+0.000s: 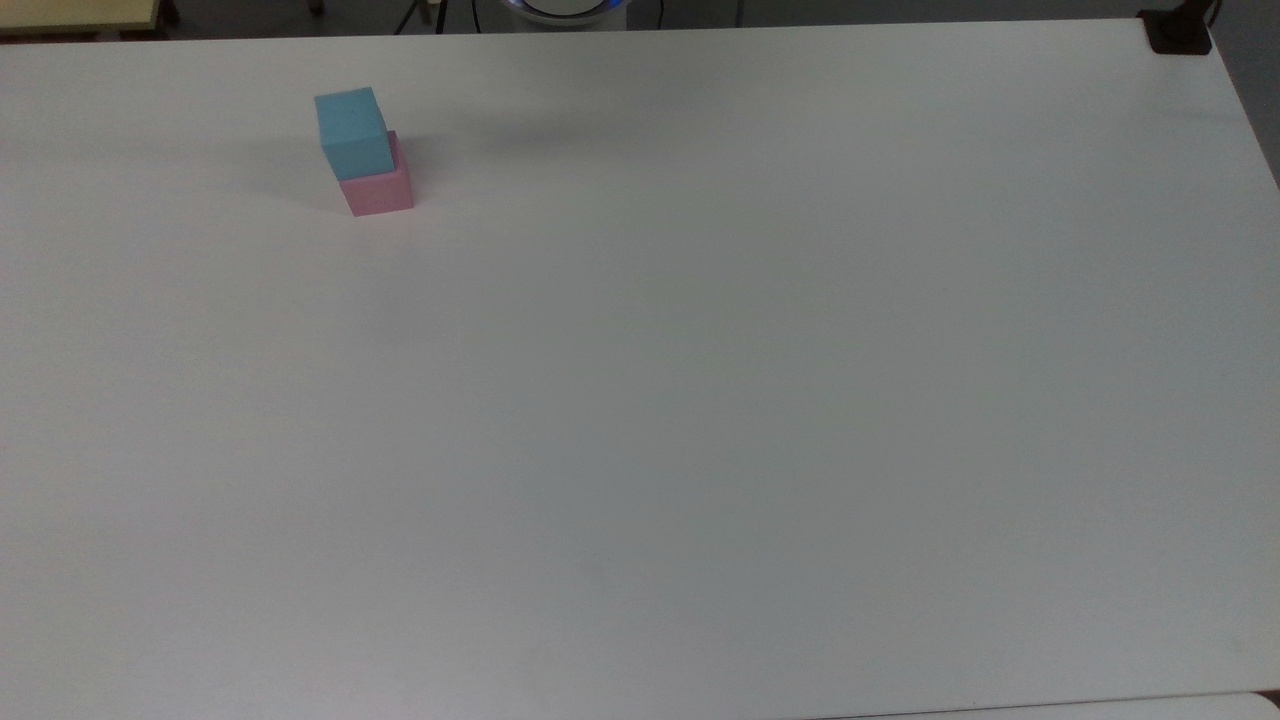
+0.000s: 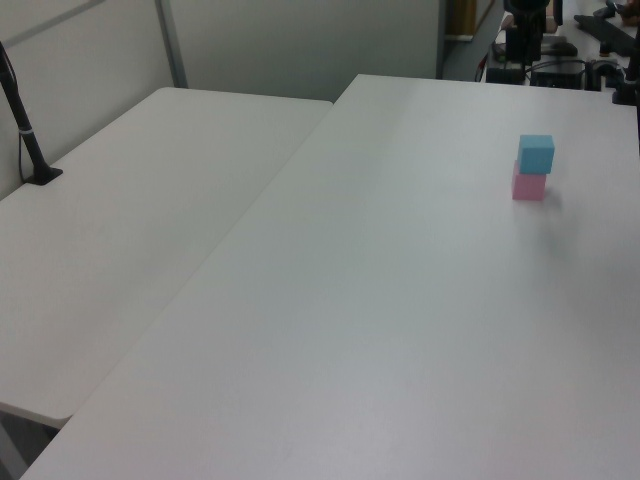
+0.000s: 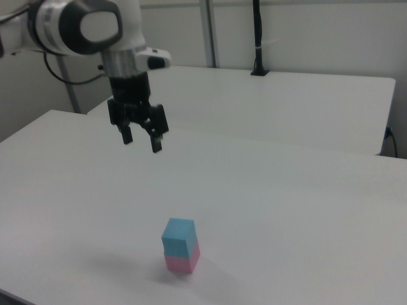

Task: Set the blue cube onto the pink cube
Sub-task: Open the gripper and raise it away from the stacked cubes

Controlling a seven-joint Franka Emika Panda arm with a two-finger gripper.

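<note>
I count two cubes in all: one blue cube (image 1: pixel 351 130) and one pink cube (image 1: pixel 379 189). They make one stack, the blue one sitting on the pink one, and the same pair shows in the left view and the right view, so the count stays at two. There is one tabletop (image 1: pixel 700 400) under them, and a second tabletop (image 2: pixel 130 230) just beside it in the left view. I have one arm (image 3: pixel 76 28) and one hand (image 3: pixel 141 141) with two fingers, spread apart and holding nothing. One dark post (image 3: pixel 257 35) stands on the far tabletop in the right view.
</note>
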